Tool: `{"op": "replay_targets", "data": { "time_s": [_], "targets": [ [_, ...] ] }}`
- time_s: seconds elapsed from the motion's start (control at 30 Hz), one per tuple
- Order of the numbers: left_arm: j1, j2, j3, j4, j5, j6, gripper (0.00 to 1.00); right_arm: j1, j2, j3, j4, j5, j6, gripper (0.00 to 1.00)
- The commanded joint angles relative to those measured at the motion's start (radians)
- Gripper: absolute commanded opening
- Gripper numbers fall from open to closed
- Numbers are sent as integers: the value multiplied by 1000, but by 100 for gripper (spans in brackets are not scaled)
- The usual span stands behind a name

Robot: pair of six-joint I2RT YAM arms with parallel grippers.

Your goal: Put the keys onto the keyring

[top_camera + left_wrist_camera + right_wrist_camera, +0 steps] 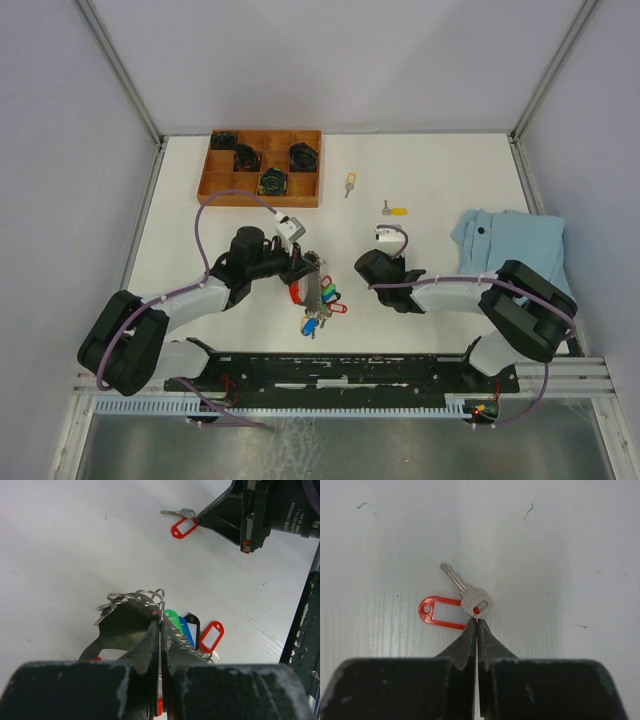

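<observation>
My left gripper [303, 265] [160, 620] is shut on the keyring [316, 293]. Its silver rings [149, 596] stick out past the fingertips, and green [172, 616], blue, black and red tags [211, 635] fan out to the right. My right gripper [360, 267] [477, 621] is shut on the small ring of a silver key [469, 591] with a red tag [441, 612], low over the table. The left wrist view also shows that key [181, 525]. Two more keys with yellow tags [349, 183] [396, 211] lie on the table farther back.
A wooden compartment tray [225, 184] holding black cylinders stands at the back left. A light blue cloth [510, 240] lies at the right. The black rail [340, 368] runs along the near edge.
</observation>
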Motion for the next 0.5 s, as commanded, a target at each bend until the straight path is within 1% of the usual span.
{"op": "replay_targets", "data": {
  "time_s": [0.0, 0.13, 0.27, 0.37, 0.47],
  "targets": [
    [-3, -34, 38, 5, 18, 46, 3, -5, -100, 47, -141, -16, -41, 1],
    [-4, -45, 39, -6, 20, 55, 3, -13, -153, 172, -382, -108, -110, 0],
    [-3, -58, 43, -23, 11, 61, 3, -23, -149, 360, -685, -235, -170, 1],
    [-3, -70, 46, -37, 1, 69, 3, -22, -144, 452, -896, -334, -190, 0],
    [-4, -83, 46, -39, -2, 70, 3, -22, -147, 508, -1031, -434, -210, 1]
  ]
}}
